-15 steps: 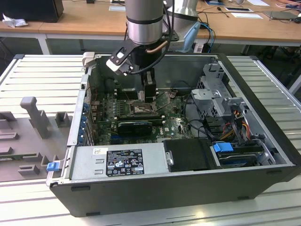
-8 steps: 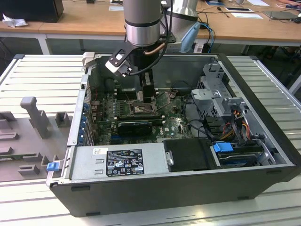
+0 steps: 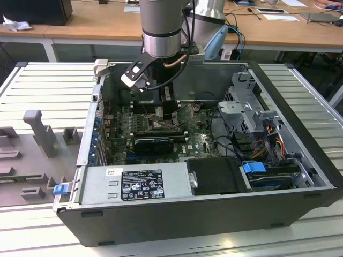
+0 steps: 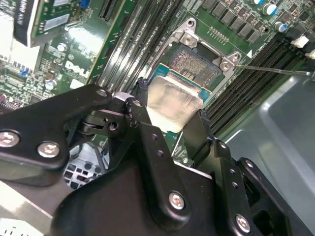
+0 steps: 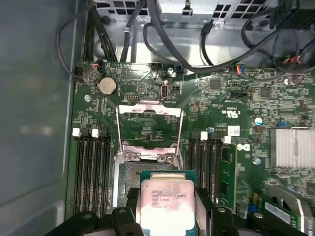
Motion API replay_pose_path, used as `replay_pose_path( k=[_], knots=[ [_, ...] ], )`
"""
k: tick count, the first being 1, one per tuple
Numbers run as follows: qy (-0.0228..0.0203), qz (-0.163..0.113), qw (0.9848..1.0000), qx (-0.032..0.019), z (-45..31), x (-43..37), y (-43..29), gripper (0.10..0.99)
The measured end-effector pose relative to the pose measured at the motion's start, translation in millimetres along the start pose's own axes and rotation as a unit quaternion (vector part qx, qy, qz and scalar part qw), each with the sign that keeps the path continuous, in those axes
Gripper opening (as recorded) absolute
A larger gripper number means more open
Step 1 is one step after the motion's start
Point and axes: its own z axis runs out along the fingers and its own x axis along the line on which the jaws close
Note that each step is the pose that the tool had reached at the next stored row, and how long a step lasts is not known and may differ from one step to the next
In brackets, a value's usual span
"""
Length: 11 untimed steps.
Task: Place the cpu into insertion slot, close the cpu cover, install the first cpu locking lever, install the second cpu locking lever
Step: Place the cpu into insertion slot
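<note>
From my station I see the black two-fingered gripper (image 4: 170,114) closed part-way, its jaws clamped on two opposite edges of the small, thin, pale silvery-grey square cpu (image 4: 173,101). One finger (image 4: 141,109) presses each side. In the first wrist view the same cpu (image 5: 166,202) sits between the dark fingers of the gripper (image 5: 167,214), with its green border showing around the metal cap.

The cpu hangs over the near part of the insertion slot (image 4: 198,63), a square socket with a dark grey centre and a silvery metal rim, set in the green motherboard (image 5: 221,98). The plate hides much of the insertion slot (image 5: 142,169), and I cannot tell whether it touches the socket or floats just above it.

The thin silvery cpu cover (image 5: 150,106) with its large window stands swung open beyond the socket. A thin wire lever (image 4: 270,70) juts out beside the socket. Long black memory slots (image 5: 91,167) run along both sides.

In the exterior view the gripper (image 3: 165,113) reaches down into the open black computer case (image 3: 214,209), which lies on the slatted grey table (image 3: 48,80). There the arm blocks the socket area, and I cannot make out the cpu.
</note>
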Motion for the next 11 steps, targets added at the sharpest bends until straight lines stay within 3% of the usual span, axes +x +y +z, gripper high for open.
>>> replay_pose_path(
  k=[11],
  knots=[
    [-0.0004, 0.002, 1.0000, -0.0002, 16.4, 9.2, -4.0, 0.529]
  ],
)
